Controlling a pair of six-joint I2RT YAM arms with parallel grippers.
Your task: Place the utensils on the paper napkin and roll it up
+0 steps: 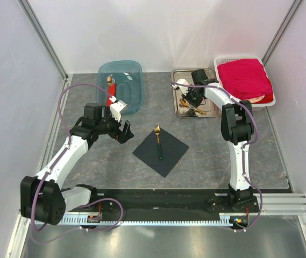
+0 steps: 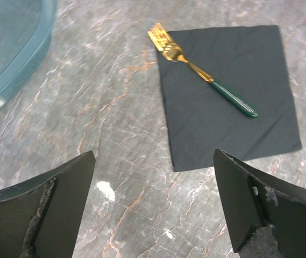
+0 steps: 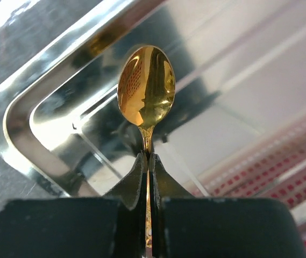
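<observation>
While the fork (image 1: 158, 142) lies across the black napkin (image 1: 170, 151) at the centre of the worktop (image 1: 206, 156), the right jaws are clamped on the neck of a gold spoon (image 3: 146, 86) over the steel tray (image 3: 239, 107) at upper right, likely to carry it across. The left jaws stand apart, empty, beside the napkin. Only the right wrist view shows that pinch clearly.
</observation>
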